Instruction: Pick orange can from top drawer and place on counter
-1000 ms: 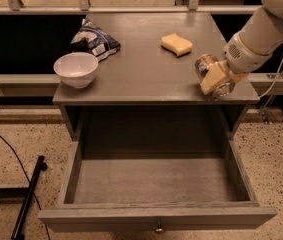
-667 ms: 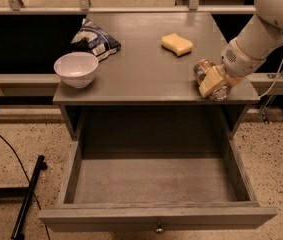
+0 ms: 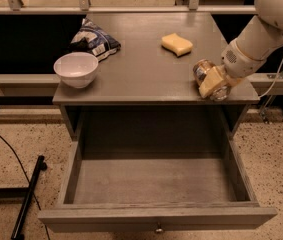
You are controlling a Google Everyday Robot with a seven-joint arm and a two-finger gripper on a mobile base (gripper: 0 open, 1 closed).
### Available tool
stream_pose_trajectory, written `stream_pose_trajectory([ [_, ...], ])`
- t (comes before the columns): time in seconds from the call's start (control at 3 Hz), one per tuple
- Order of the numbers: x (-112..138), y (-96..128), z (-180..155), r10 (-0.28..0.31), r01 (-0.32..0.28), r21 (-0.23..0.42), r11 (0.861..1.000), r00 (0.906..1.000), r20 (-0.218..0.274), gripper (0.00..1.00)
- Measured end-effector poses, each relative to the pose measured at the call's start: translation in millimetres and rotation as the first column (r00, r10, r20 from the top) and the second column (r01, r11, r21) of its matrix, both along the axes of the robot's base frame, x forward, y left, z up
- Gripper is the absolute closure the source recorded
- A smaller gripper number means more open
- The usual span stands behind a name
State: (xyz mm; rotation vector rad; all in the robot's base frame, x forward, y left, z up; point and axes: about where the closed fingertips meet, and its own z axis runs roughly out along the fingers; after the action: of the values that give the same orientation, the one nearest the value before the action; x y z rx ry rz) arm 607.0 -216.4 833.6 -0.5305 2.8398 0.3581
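On counter (image 3: 146, 59): end effector (image 3: 212, 83) opening rnd orange can (image 3: 202, 70)

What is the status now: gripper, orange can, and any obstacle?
Gripper opening around orange can, at counter front-right corner. Top drawer open, can out of it. Yellow sponge behind, apart; nothing in the way.

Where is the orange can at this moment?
In the camera view, the orange can is in the opening hand at the front right corner of the counter, nearest the yellow sponge.
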Motion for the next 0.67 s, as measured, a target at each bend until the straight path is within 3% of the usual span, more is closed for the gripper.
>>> stream_pose_trajectory([
  [0.33,0.0,0.0,0.3,0.000,0.000,0.000,1.000,1.0000,0.000,0.05],
  [0.67,0.0,0.1,1.0,0.000,0.000,0.000,1.000,1.0000,0.000,0.00],
])
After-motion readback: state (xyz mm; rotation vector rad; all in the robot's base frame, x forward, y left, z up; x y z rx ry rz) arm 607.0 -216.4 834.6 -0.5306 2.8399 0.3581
